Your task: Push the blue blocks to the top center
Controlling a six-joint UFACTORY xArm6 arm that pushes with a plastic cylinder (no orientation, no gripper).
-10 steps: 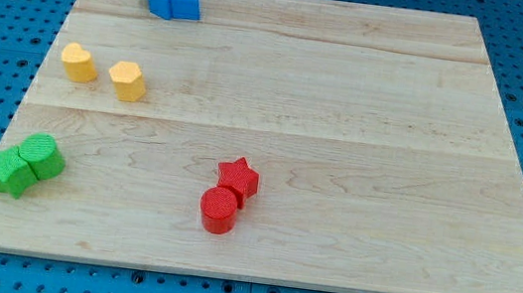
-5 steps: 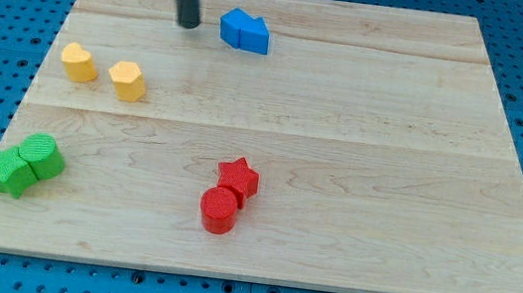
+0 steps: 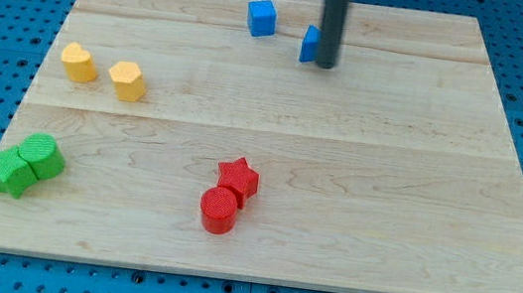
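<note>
- My tip (image 3: 325,64) touches the second blue block (image 3: 309,44), just to its right; there is no gripper to open or close.
- The blue cube (image 3: 262,18) sits farther left, apart.
- Both lie near the worktop's (image 3: 387,182) top centre: nearly done, regrouping left.

1. Your rod (image 3: 333,20) is a plain, straight cylinder, dark grey to black.
2. Its surface looks smooth and matte, with a faint lighter sheen along one side.
3. My tip (image 3: 324,65) ends blunt and flat, the same width as the shaft above.
</note>
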